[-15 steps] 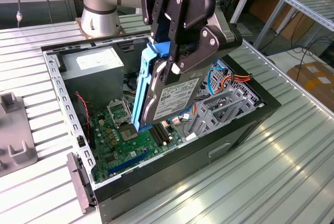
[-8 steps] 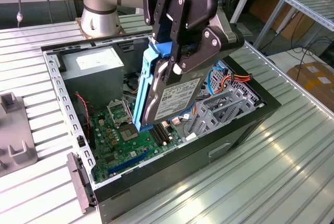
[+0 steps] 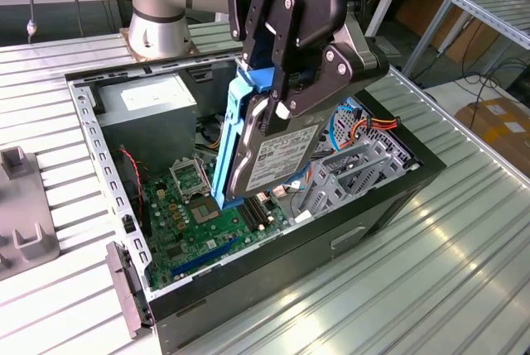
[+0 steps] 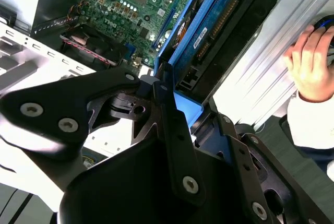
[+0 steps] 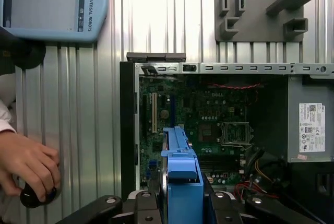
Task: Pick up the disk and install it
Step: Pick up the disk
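Gripping disk (image 3: 273, 156) | hand (image 3: 277, 100) clamped around it | over open computer case (image 3: 331, 256)

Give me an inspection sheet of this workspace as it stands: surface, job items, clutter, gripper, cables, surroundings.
Surface: ribbed metal table carrying an open computer case.
Job's things: disk with blue rails, held on edge and tilted over the case's circuit board; not seated.
Clutter: grey fixture block on the table, on the exterior view's left of the case.
Gripper: gripper shut on the disk's upper end.
Cables: orange and red wires at the case's far corner; thin red wire beside the board.
Surroundings: a person's hand on a small dark object beside the case; control tablet on the table; cardboard box beyond it.
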`<state>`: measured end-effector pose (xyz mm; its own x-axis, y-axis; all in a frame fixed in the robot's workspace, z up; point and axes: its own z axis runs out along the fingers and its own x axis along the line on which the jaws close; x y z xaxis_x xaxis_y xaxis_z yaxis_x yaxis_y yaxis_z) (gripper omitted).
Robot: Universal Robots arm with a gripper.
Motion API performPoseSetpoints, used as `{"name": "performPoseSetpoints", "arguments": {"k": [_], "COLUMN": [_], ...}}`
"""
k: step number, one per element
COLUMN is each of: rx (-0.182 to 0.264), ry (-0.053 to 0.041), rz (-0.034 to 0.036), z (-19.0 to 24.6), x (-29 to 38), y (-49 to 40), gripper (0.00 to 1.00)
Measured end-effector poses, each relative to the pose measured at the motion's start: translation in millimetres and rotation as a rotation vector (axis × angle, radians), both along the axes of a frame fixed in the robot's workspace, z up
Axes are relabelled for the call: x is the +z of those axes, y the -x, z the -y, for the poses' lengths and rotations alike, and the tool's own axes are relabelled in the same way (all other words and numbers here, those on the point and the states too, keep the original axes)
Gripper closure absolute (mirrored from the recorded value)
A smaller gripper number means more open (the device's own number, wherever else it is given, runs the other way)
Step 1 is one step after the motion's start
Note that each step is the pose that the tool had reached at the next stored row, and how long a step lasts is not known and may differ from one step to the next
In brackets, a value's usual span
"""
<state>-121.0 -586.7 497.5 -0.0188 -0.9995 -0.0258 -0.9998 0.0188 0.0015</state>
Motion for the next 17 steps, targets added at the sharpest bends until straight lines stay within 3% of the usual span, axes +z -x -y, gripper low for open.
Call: {"name": "performPoseSetpoints", "arguments": {"k": [17], "rx": [0.0], "ry": [0.0], "rz": [0.0], "z": [0.6], "x": [-0.7], "y": [-3.5], "gripper": [0.63]}}
